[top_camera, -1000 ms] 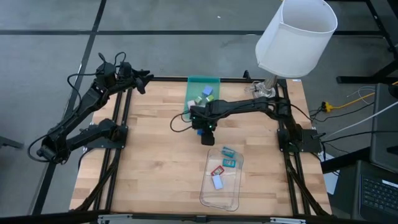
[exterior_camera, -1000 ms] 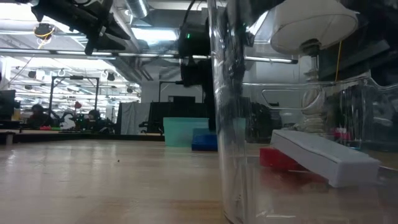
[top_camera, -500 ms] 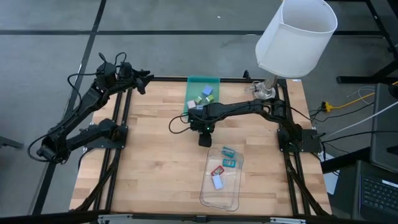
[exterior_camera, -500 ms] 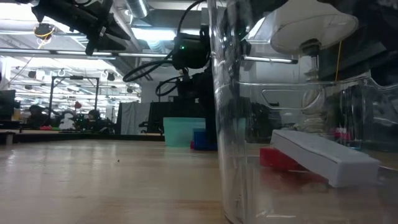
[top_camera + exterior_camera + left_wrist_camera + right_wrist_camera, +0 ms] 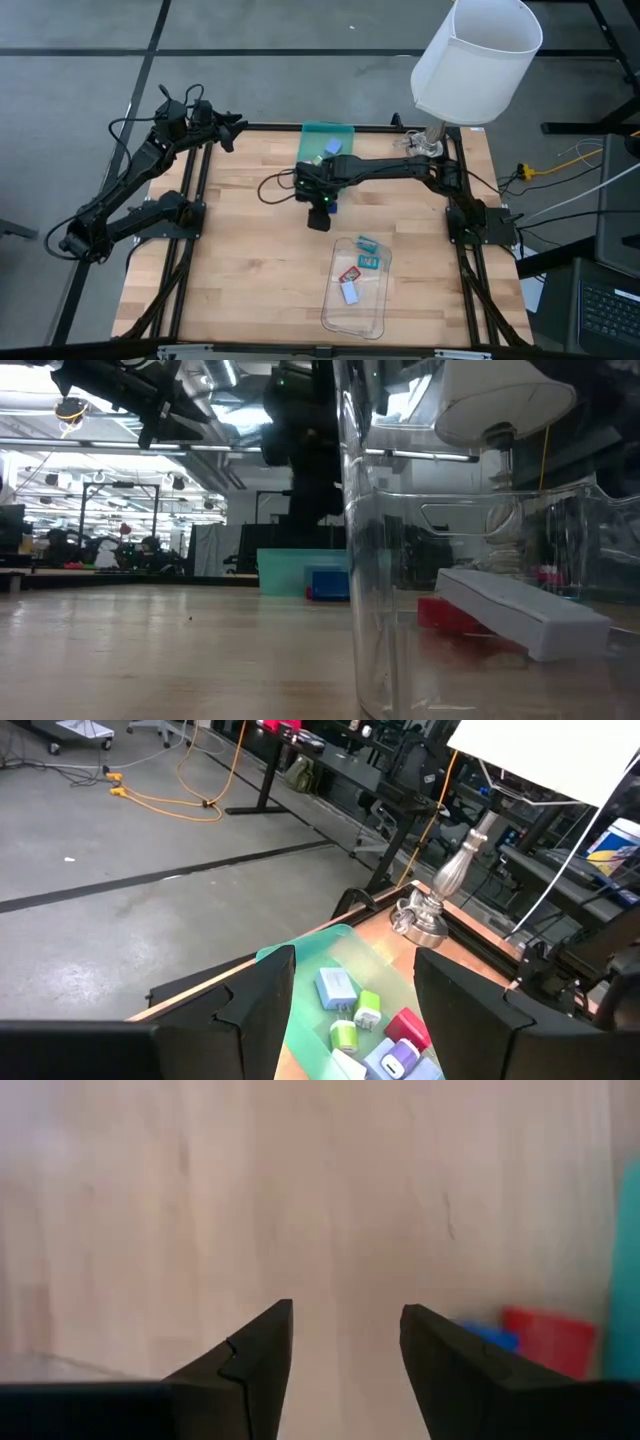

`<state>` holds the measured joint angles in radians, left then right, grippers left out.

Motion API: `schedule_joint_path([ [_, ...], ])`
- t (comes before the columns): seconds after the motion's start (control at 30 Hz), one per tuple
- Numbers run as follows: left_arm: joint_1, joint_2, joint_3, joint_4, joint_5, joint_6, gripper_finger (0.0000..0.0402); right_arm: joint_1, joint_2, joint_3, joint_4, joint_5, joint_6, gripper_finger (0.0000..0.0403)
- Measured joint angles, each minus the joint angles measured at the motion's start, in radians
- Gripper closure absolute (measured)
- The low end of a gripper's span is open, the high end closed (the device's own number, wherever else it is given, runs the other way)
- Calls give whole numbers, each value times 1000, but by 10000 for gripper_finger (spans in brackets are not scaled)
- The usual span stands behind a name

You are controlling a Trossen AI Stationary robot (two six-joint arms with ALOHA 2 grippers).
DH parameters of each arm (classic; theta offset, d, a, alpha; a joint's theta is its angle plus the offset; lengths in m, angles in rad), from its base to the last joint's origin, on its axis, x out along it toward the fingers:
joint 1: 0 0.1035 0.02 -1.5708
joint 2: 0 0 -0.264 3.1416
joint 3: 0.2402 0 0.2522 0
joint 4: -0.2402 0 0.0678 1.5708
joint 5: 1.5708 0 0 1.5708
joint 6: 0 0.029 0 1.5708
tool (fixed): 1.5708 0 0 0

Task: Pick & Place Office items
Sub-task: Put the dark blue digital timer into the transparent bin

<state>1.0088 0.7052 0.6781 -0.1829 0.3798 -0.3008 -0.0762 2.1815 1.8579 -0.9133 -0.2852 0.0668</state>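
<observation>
The office items lie in two trays. Several colourful pieces (blue [image 5: 337,987], green [image 5: 368,1011], red [image 5: 405,1025]) sit in the green tray [image 5: 322,134] at the table's far edge. Teal [image 5: 368,262], red [image 5: 350,273] and white [image 5: 349,292] flat pieces lie in the clear tray [image 5: 372,318]. A blue piece [image 5: 482,1336] and a red piece [image 5: 548,1342] rest on the wood beside the green tray. My right gripper [image 5: 318,220] [image 5: 345,1315] is open above the table, just near of the green tray. My left gripper [image 5: 228,135] [image 5: 355,970] is open at the far left corner.
A table lamp with a white shade [image 5: 478,58] stands at the far right corner. The clear tray's wall [image 5: 372,540] fills the low view's foreground, with a white piece [image 5: 520,610] behind it. Bare wood [image 5: 240,250] spreads across the table's left half.
My right gripper has moved toward the table's left edge and slightly toward the far edge, along the near side of the green tray. The pieces and trays stay where they were.
</observation>
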Motion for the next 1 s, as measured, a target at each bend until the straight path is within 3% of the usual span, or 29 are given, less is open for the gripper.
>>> schedule_joint_path([
  [0.3,0,0,0,0,0,11,199,-41,6,-127,-17,56,1,217],
  [1.0,0,0,0,0,-19,24,199,-74,7,-122,-2,31,-26,218],
])
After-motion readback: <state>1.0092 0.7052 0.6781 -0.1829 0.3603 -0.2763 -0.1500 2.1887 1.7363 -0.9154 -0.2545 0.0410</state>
